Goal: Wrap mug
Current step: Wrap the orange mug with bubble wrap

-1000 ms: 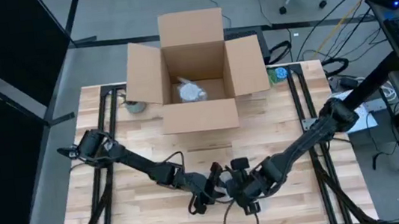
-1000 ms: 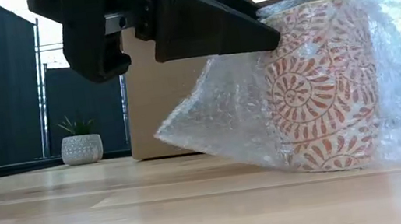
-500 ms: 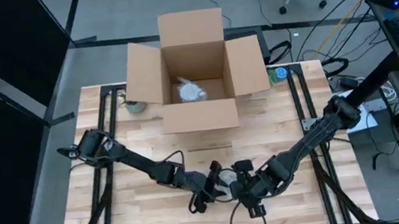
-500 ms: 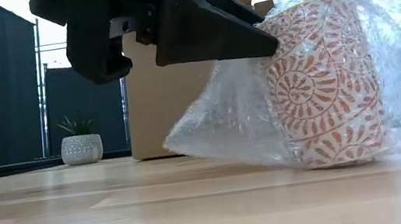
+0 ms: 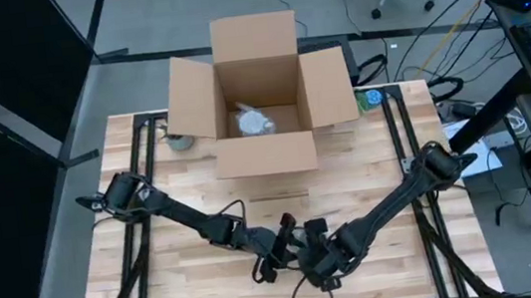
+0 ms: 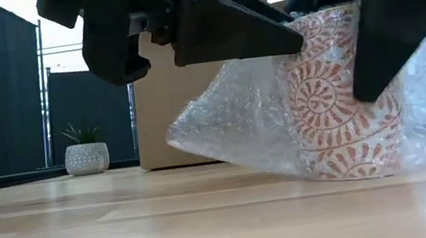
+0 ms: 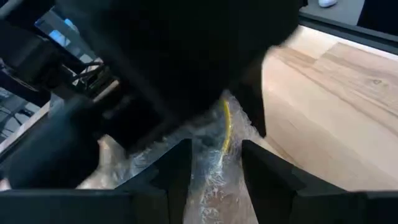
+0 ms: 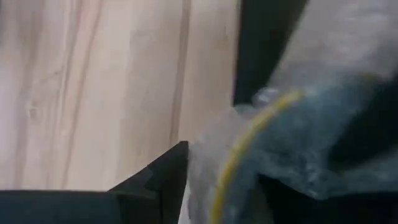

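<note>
Low view: mug (image 6: 343, 105) orange spiral pattern, upright | bubble wrap (image 6: 249, 135) clear, loosely around | claws: cannot tell.

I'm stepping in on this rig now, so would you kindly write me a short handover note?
Left gripper: at the near table edge, fingertips against the mug's rim through the wrap; grip cannot be confirmed.
Right gripper: beside it, over the mug.
White mug with orange spiral pattern: upright on the wooden table, clear bubble wrap loosely around it.
Open cardboard box: at the far edge, a wrapped item already inside.
Left: finish wrapping.
</note>
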{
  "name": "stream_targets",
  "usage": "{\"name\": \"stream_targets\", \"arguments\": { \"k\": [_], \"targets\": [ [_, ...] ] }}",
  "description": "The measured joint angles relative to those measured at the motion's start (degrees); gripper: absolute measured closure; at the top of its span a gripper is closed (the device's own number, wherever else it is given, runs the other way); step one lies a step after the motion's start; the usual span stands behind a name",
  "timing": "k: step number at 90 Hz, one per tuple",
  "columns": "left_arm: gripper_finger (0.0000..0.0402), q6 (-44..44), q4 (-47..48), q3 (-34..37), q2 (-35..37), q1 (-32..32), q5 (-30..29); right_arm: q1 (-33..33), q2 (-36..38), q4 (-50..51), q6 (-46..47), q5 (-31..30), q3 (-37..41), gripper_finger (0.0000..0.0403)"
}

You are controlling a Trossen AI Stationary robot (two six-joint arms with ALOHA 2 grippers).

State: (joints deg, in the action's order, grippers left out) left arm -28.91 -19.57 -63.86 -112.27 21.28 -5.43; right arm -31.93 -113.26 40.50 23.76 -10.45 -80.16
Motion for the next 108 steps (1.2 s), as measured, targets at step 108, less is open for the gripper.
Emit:
{"name": "stream_targets", "arguments": {
  "k": [108],
  "targets": [
    [0.0277,0.1,0.9,0.0,0.0,0.1,0.0,4.0,12.2,7.5,0.7,-3.5,1.7,0.0245]
  ]
}}
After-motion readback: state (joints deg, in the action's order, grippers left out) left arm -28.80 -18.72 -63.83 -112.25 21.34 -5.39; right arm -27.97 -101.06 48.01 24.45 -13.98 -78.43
